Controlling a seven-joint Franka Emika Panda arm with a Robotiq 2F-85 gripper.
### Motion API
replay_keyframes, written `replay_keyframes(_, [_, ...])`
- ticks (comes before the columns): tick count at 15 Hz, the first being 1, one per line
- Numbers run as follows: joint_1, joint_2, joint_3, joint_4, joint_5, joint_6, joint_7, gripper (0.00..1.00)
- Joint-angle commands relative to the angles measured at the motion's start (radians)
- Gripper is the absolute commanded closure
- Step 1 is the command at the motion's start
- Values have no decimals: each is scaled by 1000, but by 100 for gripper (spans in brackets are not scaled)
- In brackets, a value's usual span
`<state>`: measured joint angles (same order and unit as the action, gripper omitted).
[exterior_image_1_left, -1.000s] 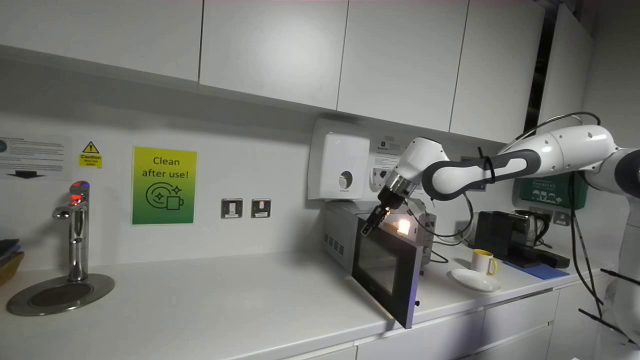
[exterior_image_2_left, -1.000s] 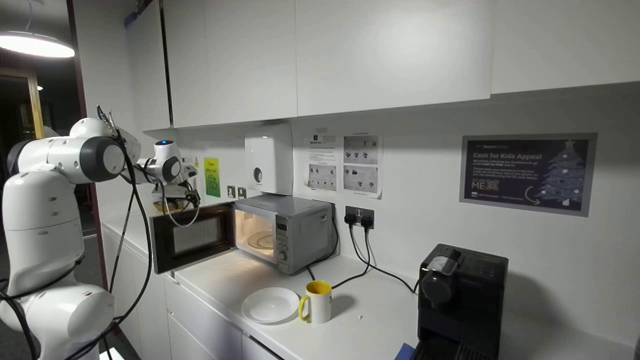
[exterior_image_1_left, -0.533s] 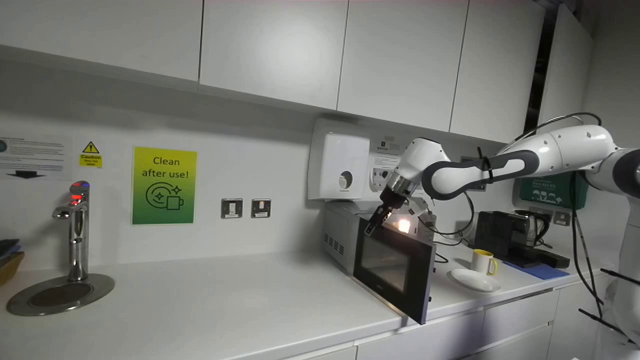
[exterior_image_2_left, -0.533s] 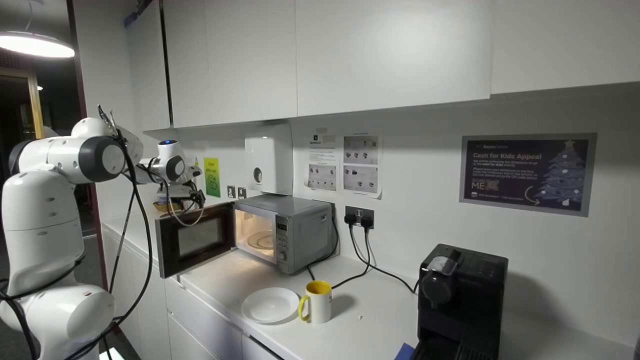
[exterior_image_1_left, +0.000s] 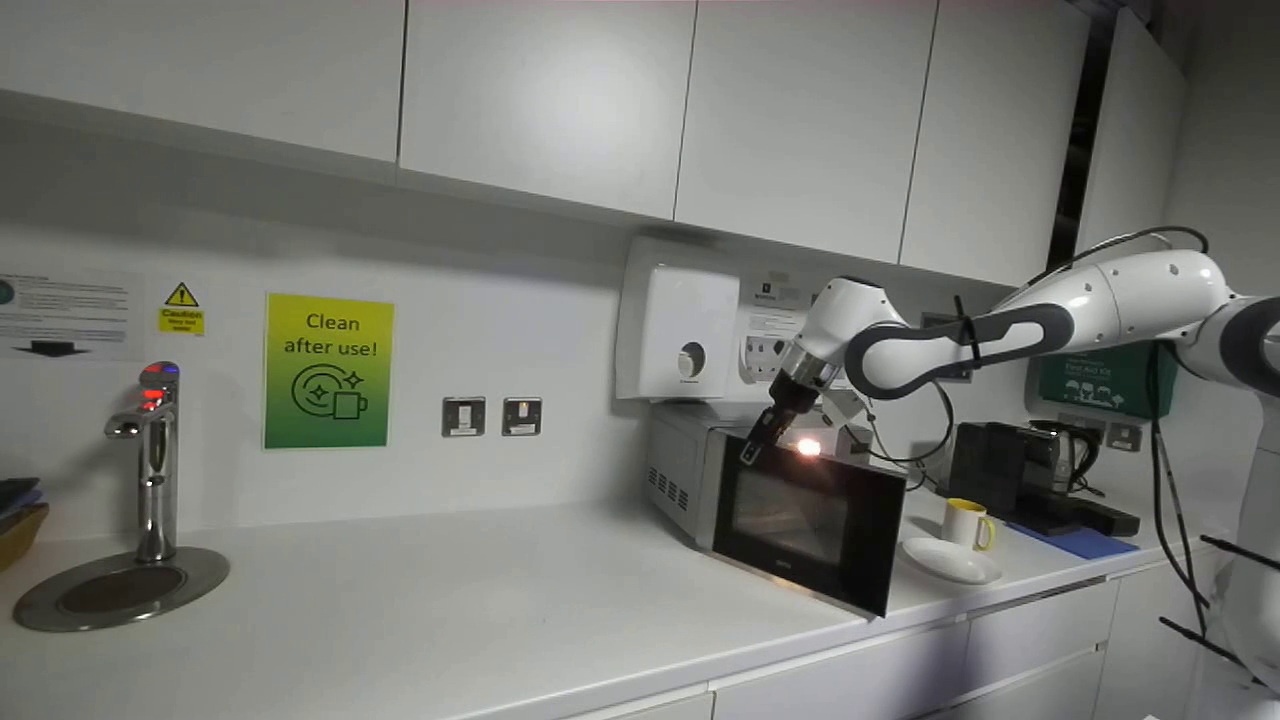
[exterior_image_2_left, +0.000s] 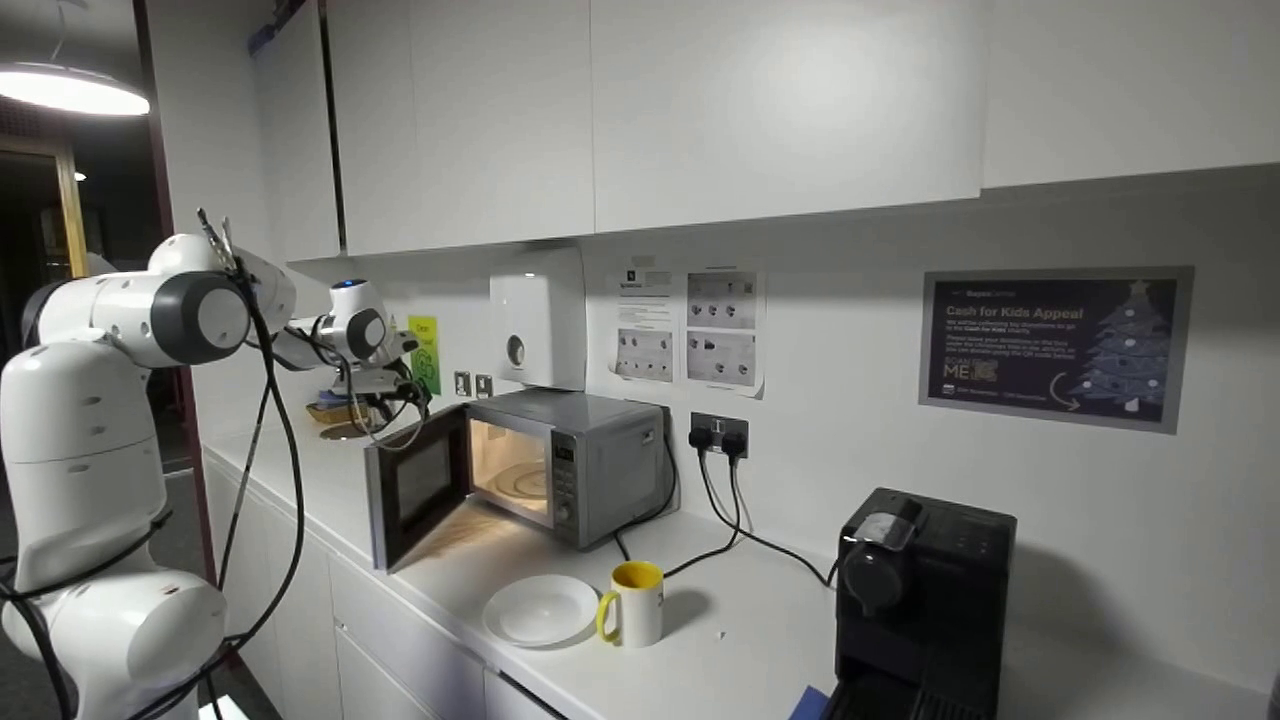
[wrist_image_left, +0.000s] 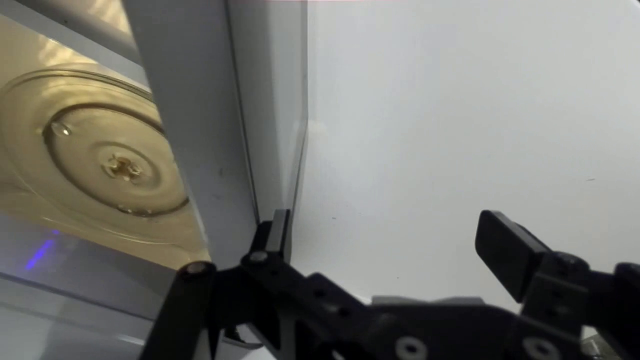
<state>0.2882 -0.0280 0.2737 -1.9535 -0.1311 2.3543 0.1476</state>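
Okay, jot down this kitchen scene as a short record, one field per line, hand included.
Microwave: lit inside, glass turntable visible
Microwave door: partly open
Hand: open, holding nothing, one finger beside the door's outer face, contact unclear
Mug: white and yellow, upright on the countertop
Plate: white, beside the mug
Coffee machine: black, farther along the countertop

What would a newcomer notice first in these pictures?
First, the lit microwave on the counter, its door partly open. The gripper comes next, jaws spread, one finger right by the door. After that, a yellow-handled mug beside a plate.
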Motion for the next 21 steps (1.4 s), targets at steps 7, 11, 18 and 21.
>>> replay_keyframes(7, [-92,-91,-68,-99,-37,-45,84,0])
replay_keyframes(11, [-122,-123,-83,-138,-64,-37,120,0])
replay_keyframes(18, [-165,-191,-101,-216,-86,-10,139,0])
replay_keyframes(21, [-193,-205,-112,-238,-89,-3,147,0])
